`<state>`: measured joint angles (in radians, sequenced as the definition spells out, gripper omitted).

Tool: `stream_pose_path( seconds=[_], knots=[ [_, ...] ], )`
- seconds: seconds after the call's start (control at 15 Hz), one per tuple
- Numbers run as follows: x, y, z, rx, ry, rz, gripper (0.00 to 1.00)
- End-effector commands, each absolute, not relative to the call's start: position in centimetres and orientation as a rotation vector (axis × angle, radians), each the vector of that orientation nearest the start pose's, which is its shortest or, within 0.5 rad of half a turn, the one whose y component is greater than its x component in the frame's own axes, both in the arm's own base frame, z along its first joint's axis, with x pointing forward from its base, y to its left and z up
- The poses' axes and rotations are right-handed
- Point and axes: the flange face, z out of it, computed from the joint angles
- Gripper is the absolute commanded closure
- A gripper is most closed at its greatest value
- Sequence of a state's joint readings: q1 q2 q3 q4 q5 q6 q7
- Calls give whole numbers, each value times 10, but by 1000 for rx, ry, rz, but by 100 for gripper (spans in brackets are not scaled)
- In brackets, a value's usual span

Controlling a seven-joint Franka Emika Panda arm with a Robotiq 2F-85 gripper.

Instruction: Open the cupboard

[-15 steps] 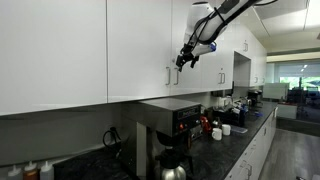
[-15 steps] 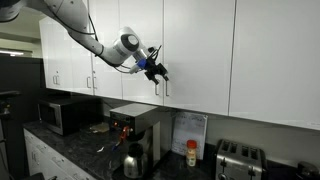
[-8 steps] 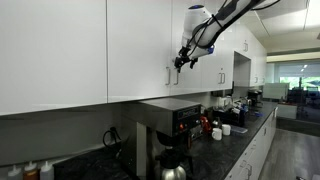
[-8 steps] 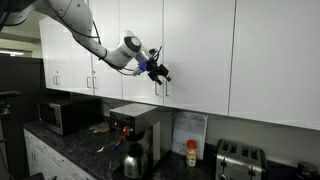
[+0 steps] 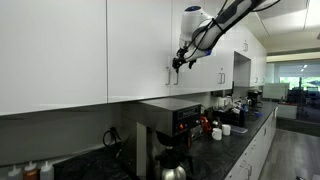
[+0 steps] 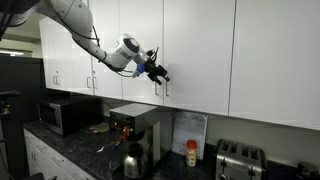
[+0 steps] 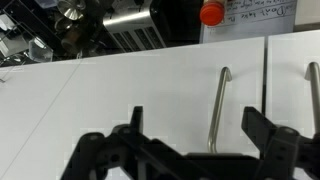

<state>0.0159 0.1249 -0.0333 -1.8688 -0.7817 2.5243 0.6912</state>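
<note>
The cupboard (image 5: 140, 45) is a tall white wall cabinet with its door closed; it also shows in the other exterior view (image 6: 140, 50) and in the wrist view (image 7: 150, 95). Its slim silver bar handle (image 7: 217, 110) runs along the door's edge, next to the neighbouring door's handle (image 7: 311, 95). My gripper (image 7: 198, 132) is open, and in the wrist view the handle lies between its two black fingers. In both exterior views the gripper (image 5: 178, 64) (image 6: 160, 73) hangs just in front of the handles (image 5: 167, 76) (image 6: 157, 87). I cannot tell whether it touches the handle.
More identical white doors (image 6: 200, 50) line the wall. Below, a dark counter (image 5: 225, 150) holds a coffee machine (image 6: 135, 135), a microwave (image 6: 62, 115), a toaster (image 6: 238, 158) and a red-lidded bottle (image 6: 192, 152).
The gripper has moved slightly closer to the cupboard handles. The door has not moved.
</note>
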Motion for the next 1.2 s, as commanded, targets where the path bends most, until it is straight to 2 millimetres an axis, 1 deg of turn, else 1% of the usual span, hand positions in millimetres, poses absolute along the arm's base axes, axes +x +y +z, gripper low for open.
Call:
stream_pose_path(
  seconds=[0.0,0.2,0.6,0.93,1.13],
  knots=[
    [635,0,496,-3333,305,-1241,0],
    [634,1,492,-3340,318,-1279,0],
    [636,-7,481,-3357,352,-1310,0],
    [638,-14,478,-3357,387,-1325,0],
    [641,-14,475,-3353,396,-1320,0]
  ],
)
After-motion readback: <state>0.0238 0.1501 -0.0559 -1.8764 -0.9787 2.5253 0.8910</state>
